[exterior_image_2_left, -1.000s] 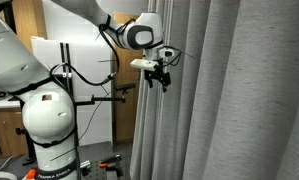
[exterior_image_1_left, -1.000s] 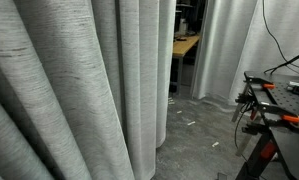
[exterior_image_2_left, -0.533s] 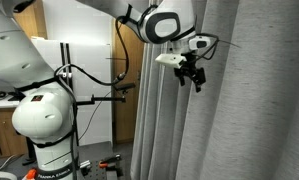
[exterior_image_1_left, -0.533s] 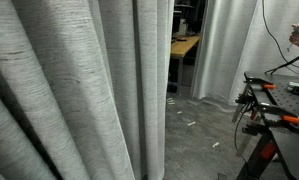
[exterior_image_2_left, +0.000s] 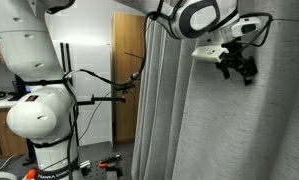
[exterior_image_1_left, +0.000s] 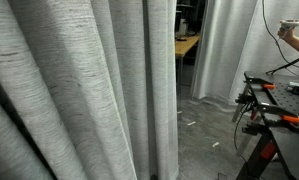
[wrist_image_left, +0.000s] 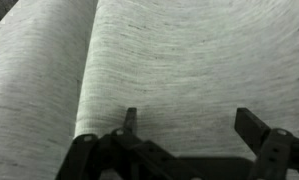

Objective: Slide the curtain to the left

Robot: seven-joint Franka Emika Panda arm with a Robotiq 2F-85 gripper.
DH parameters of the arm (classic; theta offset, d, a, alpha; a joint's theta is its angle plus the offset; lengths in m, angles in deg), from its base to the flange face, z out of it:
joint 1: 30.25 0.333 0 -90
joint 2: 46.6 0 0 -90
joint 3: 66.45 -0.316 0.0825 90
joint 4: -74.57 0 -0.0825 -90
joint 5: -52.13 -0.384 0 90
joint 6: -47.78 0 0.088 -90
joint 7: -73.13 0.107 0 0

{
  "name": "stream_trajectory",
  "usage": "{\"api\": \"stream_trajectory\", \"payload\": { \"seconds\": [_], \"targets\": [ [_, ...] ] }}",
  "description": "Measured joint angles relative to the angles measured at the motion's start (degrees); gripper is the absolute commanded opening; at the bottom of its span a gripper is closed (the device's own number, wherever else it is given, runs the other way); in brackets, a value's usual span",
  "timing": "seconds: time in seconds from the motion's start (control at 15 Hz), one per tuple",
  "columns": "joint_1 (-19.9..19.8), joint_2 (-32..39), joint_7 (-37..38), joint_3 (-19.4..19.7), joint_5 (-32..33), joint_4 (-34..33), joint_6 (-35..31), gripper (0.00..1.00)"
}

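The arm [exterior_image_2_left: 194,15] reaches high and rightward from its base [exterior_image_2_left: 39,112], wrist angled down; jaws spread wide, empty, seemingly brushing the light-grey curtain [exterior_image_2_left: 259,130]

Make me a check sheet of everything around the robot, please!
Surface: grey floor, a few small scraps on it.
Job's things: big grey curtain hanging in deep folds.
Clutter: orange-handled clamps on a black bench.
Claw: open, facing the curtain up close, holding nothing.
Cables: black cable hanging above the bench; more cables by the robot.
Surroundings: whiter curtain, wooden desk, wooden door.
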Motion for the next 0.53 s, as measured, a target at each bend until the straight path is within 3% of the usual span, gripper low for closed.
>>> {"api": "stream_trajectory", "payload": {
  "seconds": [0.27,0.53],
  "targets": [
    [-2.8,6.4,3.7,1.6,0.4,-8.9,0.0,1.00],
    [-4.9,9.8,6.6,3.0,2.3,-13.5,0.0,1.00]
  ]
}}
